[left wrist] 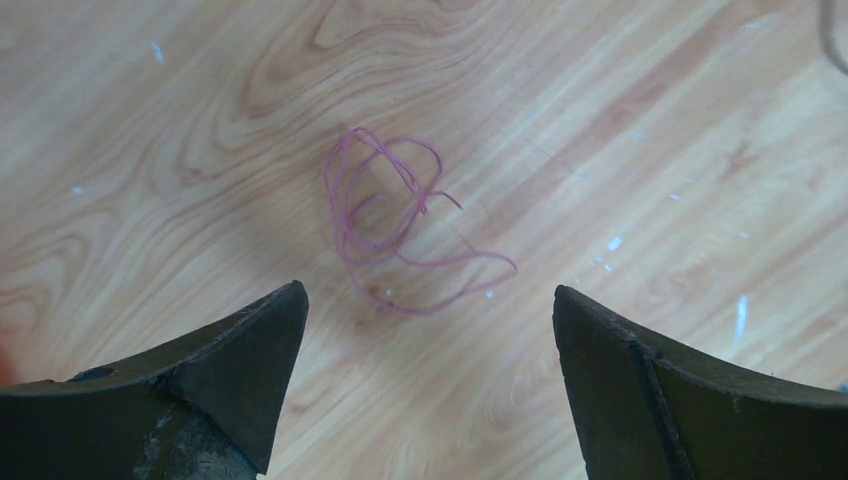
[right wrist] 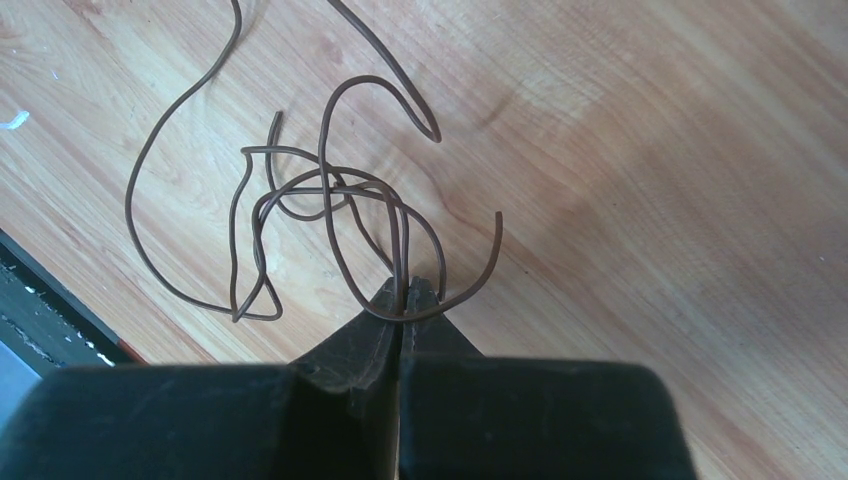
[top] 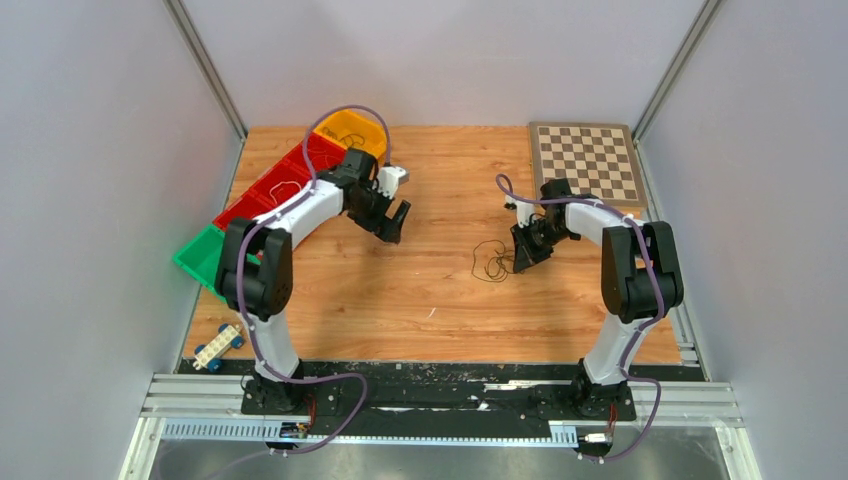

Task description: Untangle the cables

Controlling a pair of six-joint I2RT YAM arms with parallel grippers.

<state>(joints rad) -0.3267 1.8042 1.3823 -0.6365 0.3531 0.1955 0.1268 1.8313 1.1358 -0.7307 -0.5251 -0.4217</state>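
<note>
The left gripper (left wrist: 430, 300) hangs with fingers spread wide, the pink wire (left wrist: 400, 225) lying loose on the table (left wrist: 650, 120) just ahead between them; the right gripper (right wrist: 403, 292) pinches the dark wire (right wrist: 250, 230), loops sprawling toward the left arm

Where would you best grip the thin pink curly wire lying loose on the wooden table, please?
Probably the thin pink curly wire at its bunched, overlapping loops, coming straight down from above: it lies flat, and several strands together give more to pinch.
</note>
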